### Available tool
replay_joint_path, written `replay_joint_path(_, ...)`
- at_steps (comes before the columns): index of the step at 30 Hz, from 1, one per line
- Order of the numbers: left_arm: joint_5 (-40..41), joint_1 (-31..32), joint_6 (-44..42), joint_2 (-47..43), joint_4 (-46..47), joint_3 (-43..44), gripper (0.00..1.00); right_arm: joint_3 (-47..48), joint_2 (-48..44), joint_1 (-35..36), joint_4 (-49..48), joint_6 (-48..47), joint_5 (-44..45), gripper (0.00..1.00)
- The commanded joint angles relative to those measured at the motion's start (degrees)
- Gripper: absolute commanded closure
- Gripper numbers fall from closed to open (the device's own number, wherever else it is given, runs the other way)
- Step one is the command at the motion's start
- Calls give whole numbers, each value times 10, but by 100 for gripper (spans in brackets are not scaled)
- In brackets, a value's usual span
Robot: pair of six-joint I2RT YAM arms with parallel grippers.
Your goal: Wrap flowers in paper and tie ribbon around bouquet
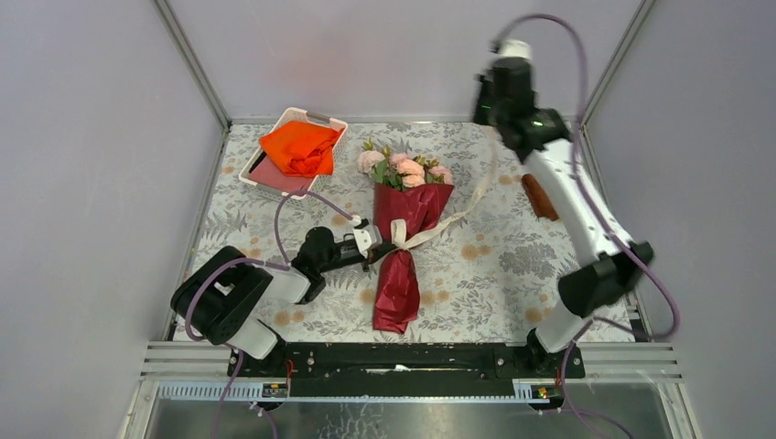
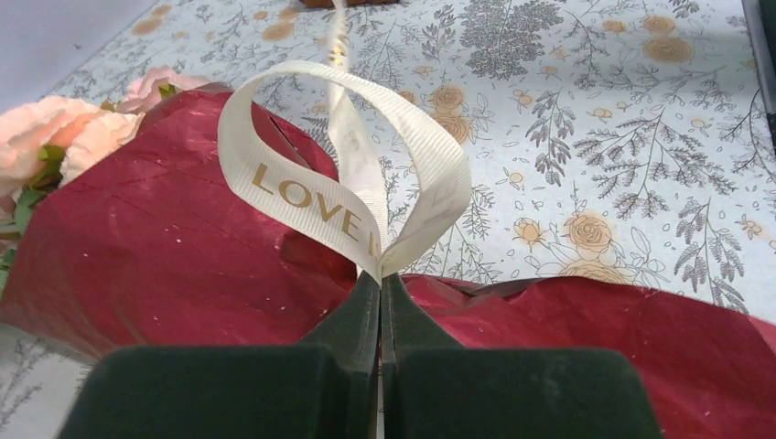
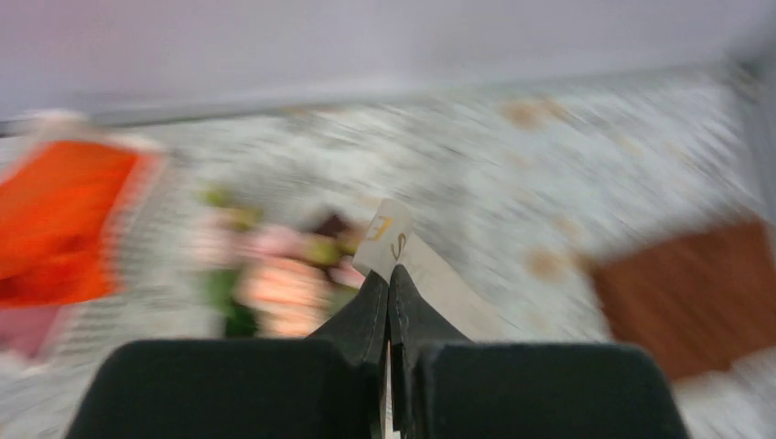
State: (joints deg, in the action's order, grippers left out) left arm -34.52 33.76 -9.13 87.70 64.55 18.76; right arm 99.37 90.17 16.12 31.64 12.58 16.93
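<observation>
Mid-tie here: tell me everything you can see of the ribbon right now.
The ribbon is narrow, cream, ribbed fabric with gold lettering that reads LOVE. It is cinched around the narrow waist of the dark red paper. The left gripper, shut, pinches a standing loop of it just above the paper. The right gripper, shut, pinches its free end, held high, and the strand runs slack between them.

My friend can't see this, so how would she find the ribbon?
Start at the flower-patterned table, where a bouquet in dark red paper lies in the middle. The ribbon goes round its narrow waist, one loop pinched in the left arm's jaws and a long tail running up to the right arm's jaws. It is the only thin cream strip, with gold letters.
</observation>
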Motion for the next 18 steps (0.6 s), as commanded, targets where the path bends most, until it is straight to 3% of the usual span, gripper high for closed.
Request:
replay_joint_path(1, 2, 11, -48, -20, 17, -3, 100, 241, 157, 210, -4, -6, -17, 100)
replay_joint_path(4, 0, 16, -62, -25, 4, -4, 100, 437, 285, 320, 25, -37, -29, 100)
replay_joint_path(6, -3, 21, -67, -27, 2, -5, 100, 494, 326, 358, 19, -31, -48, 100)
replay_joint_path(10, -2, 28, -67, -33, 5, -9, 100, 397, 298, 373, -36, -7, -47, 100)
replay_joint_path(11, -2, 29, -66, -34, 7, -10, 100, 374, 283, 373, -41, -9, -38, 96)
replay_joint_path(12, -1, 29, -64, -34, 7, -10, 100, 360, 270, 373, -39, -13, -31, 81)
replay_joint_path(14, -2, 29, -62, -33, 7, -11, 100, 364, 256, 372, -3, -32, -16, 37)
replay_joint_path(16, -2, 29, -58, -34, 7, -11, 100, 380, 241, 368, 47, -61, 7, 4)
replay_joint_path(18, 0, 29, -57, -34, 11, -12, 100, 352, 203, 356, 84, -85, 15, 0)
